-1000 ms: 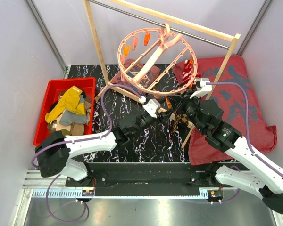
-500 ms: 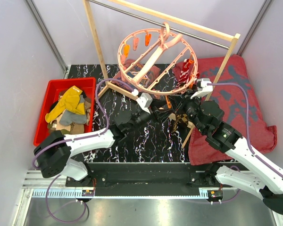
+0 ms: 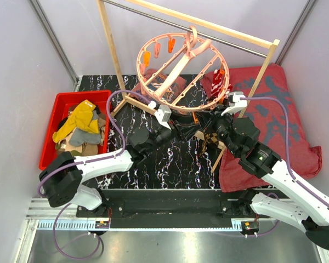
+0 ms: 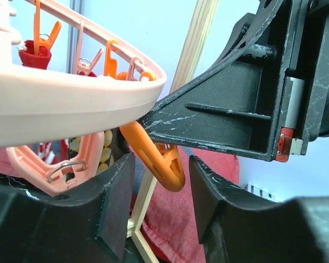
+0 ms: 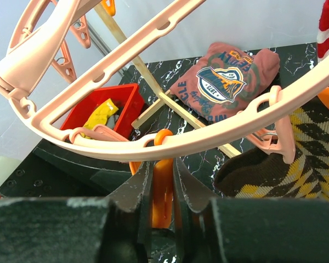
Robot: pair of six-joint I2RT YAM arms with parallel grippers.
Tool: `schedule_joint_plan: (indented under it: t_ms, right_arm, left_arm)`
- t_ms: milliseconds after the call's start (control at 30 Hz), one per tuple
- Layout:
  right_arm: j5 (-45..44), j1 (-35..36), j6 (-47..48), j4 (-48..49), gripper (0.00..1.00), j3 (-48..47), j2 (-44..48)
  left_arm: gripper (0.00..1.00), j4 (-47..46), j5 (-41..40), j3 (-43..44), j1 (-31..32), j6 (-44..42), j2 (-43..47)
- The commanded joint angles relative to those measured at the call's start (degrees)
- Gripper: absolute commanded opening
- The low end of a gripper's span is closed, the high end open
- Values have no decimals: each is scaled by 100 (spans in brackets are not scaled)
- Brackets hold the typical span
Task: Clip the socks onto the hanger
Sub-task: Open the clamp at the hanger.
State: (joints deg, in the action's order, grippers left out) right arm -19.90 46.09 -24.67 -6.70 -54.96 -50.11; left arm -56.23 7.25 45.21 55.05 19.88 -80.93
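Note:
The salmon-pink ring hanger (image 3: pixel 181 71) hangs tilted from the wooden rack. A red-white striped sock (image 3: pixel 218 82) is clipped at its right rim. My right gripper (image 5: pixel 162 164) is shut on an orange clip (image 5: pixel 163 192) under the ring's near rim (image 5: pixel 208 131). A brown argyle sock (image 5: pixel 285 164) hangs just right of it. My left gripper (image 4: pixel 162 203) is open, its jaws either side of the same orange clip's (image 4: pixel 164 164) tail without touching it. Mustard (image 3: pixel 82 118) and grey (image 3: pixel 85 136) socks lie in the red bin.
The red bin (image 3: pixel 49 131) stands at the left. A large dark-red patterned cloth (image 3: pixel 274 115) lies on the right under my right arm. The wooden rack's posts (image 3: pixel 112 49) and foot bars cross beneath the hanger. A reddish printed shirt (image 5: pixel 225 76) lies behind.
My left gripper has moved up and to the left, closer under the hanger's near rim. The right gripper has stayed on the orange clip.

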Motion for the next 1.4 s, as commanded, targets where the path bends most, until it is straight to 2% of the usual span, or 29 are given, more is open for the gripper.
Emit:
schedule_joint_plan:
  t_ms: [0, 200, 367, 500, 600, 867, 1133, 1367]
  right_arm:
    - [-75, 6, 58, 230, 10, 12, 89]
    - [-49, 6, 58, 222, 11, 11, 98]
    - [-23, 6, 50, 222, 22, 29, 194]
    - [-14, 14, 50, 152, 32, 3, 282]
    - [12, 6, 23, 37, 43, -32, 344]
    - [223, 6, 67, -297, 61, -234, 309]
    - [171, 14, 94, -402, 65, -287, 98]
    - [-154, 6, 208, -358, 66, -375, 27]
  left_arm:
    - [45, -319, -39, 164, -29, 139, 33]
    - [26, -284, -109, 190, -29, 174, 7]
    - [7, -126, -188, 181, -29, 87, 33]
    - [0, -64, -250, 163, -20, -1, 51]
    - [0, 76, -346, 163, -12, -151, 68]
    - [0, 788, -1119, 321, 374, -1222, 173]
    - [0, 1061, -1480, 488, 612, -1785, 165]
    - [0, 1175, -1621, 550, 727, -1944, 138]
